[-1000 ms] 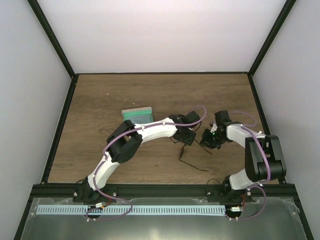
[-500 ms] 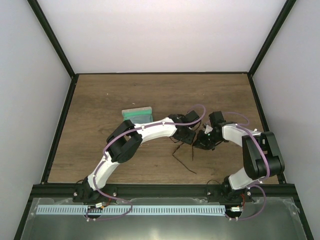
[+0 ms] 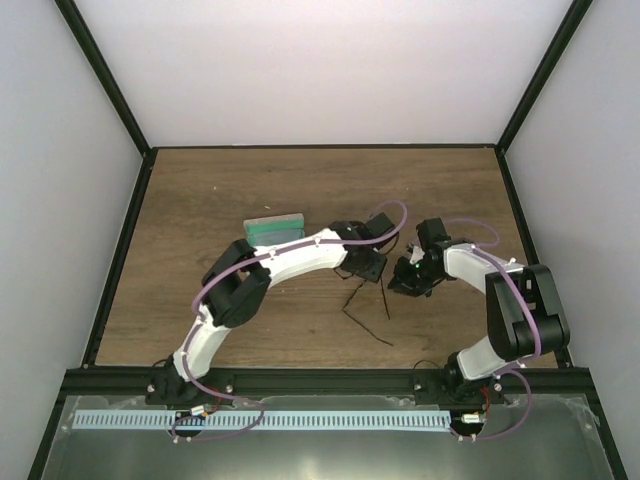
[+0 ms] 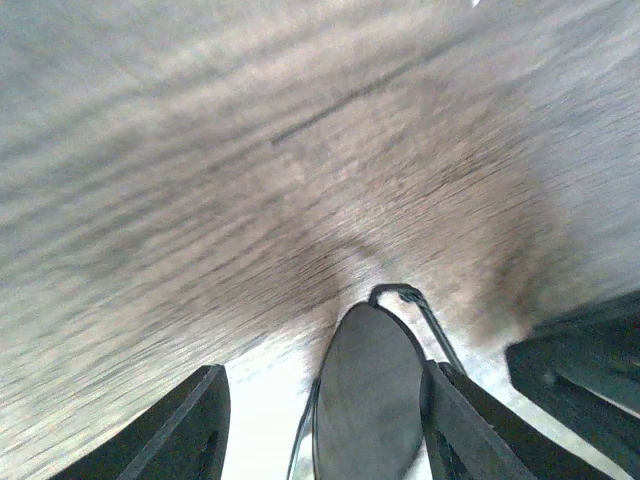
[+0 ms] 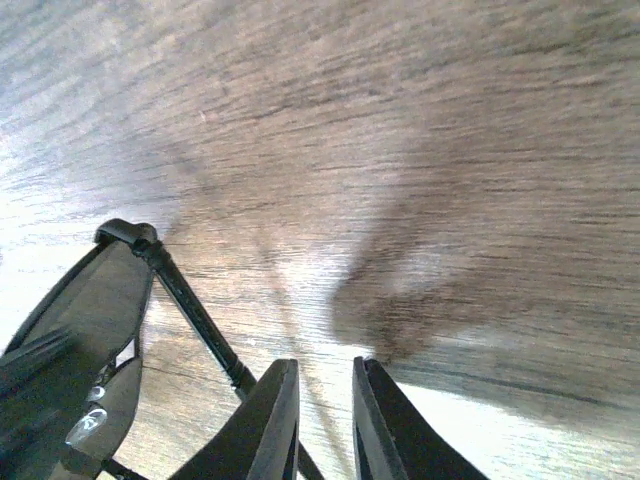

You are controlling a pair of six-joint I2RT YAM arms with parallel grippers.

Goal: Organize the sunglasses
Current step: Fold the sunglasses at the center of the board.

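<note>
The sunglasses (image 3: 384, 300) rest at the table's middle, their thin black temple arms spread toward me. My left gripper (image 3: 365, 268) is open around their front. In the left wrist view a dark lens (image 4: 365, 390) stands between my left gripper's (image 4: 322, 372) fingers, against the right finger (image 4: 470, 420). My right gripper (image 3: 400, 283) is just right of the glasses. In the right wrist view its fingers (image 5: 325, 365) are nearly together with nothing between the tips. A temple arm (image 5: 190, 300) runs down behind the left finger, and a lens (image 5: 90, 300) shows at the far left.
A translucent grey case with green inside (image 3: 275, 228) lies on the wooden table (image 3: 200, 300), behind and left of the left gripper. Black frame posts and white walls ring the table.
My right gripper has moved left, close beside the glasses. The left gripper has risen and shifted slightly back. The temple arms have swung left.
</note>
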